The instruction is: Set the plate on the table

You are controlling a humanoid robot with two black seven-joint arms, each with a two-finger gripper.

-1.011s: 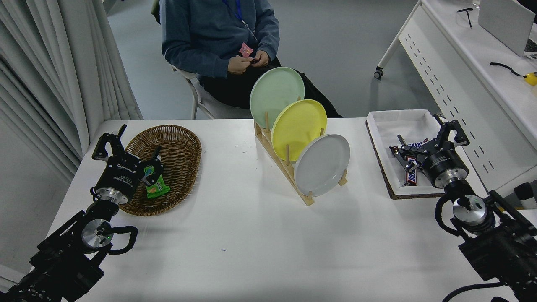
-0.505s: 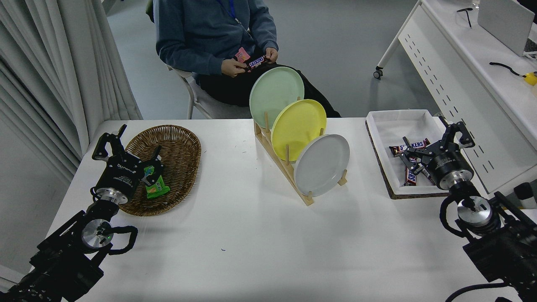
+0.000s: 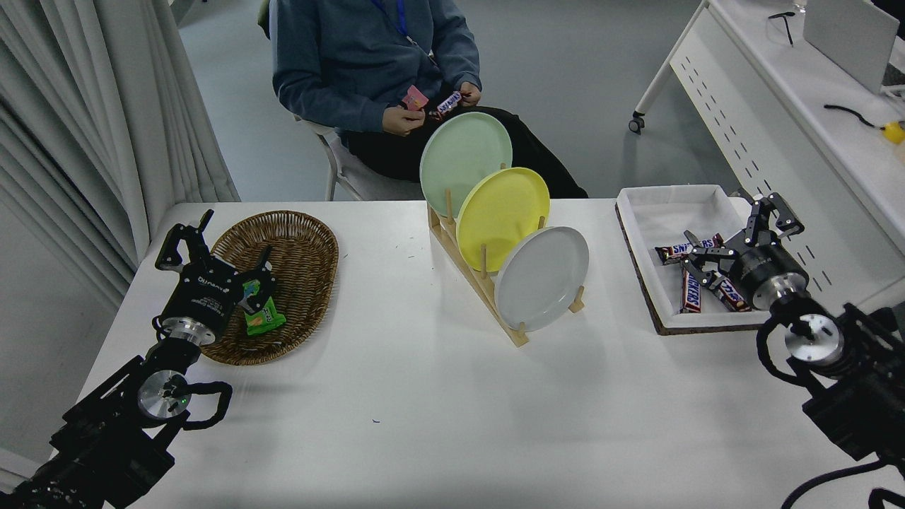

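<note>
The light grey plate stands on edge in the front slot of a wooden rack on the white table. Behind it in the rack stand a yellow plate and a pale green plate. My right gripper is open and empty, over the right part of the white tray, well to the right of the grey plate. My left gripper is open and parked over the wicker basket at the left.
A wicker basket holds a green packet. A white tray at the right holds several chocolate bars. A person sits at the far side holding snacks. A white desk stands at the right.
My right gripper has drifted to the right and slightly back over the tray. The person's hands have shifted, now holding a chocolate bar. The plates have not moved.
</note>
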